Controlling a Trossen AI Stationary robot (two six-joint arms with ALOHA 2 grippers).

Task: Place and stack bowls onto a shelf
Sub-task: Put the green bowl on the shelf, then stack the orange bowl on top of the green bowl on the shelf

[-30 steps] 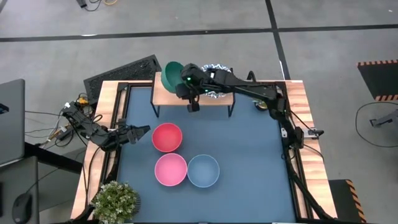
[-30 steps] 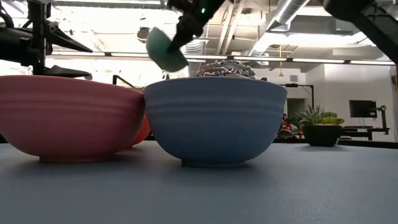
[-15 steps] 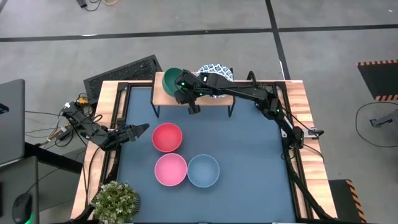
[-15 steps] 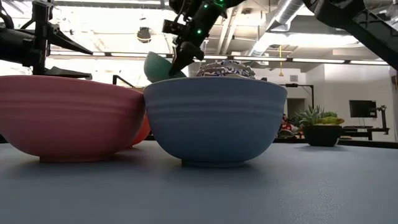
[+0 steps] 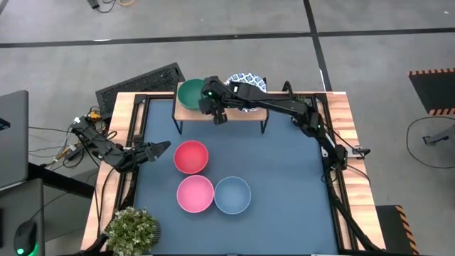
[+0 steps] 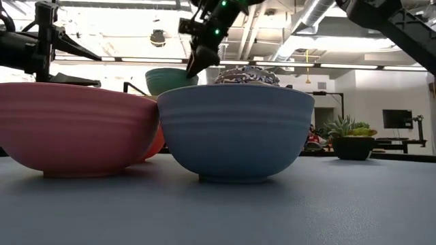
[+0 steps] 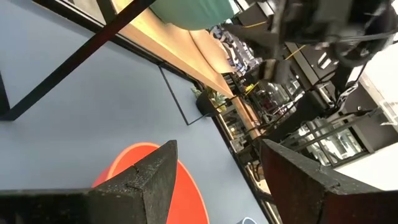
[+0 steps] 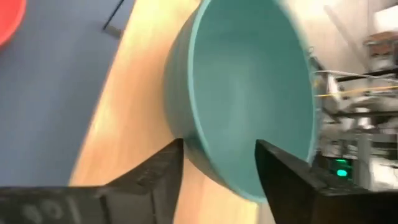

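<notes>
The green bowl sits upright and level on the left end of the shelf, on its wooden top. My right gripper is open at the bowl's right rim. In the right wrist view one finger stands outside the bowl's wall and the other over its hollow. A white bowl with a blue pattern stands on the shelf behind my right arm. The red, pink and blue bowls rest on the mat. My left gripper waits open beside the red bowl. My right gripper comes at the green bowl's rim slanting down from the table's right, with one finger on either side of the wall. Whether either finger touches the bowl, I cannot tell.
A potted plant stands at the table's near left corner. The shelf's black legs come down onto the blue mat near the far edge. In the low view the pink and blue bowls fill the foreground.
My right gripper has carried the green bowl down toward the shelf's left end. The bowl hung tilted above the shelf a second ago; it now stands level on the wooden top.
</notes>
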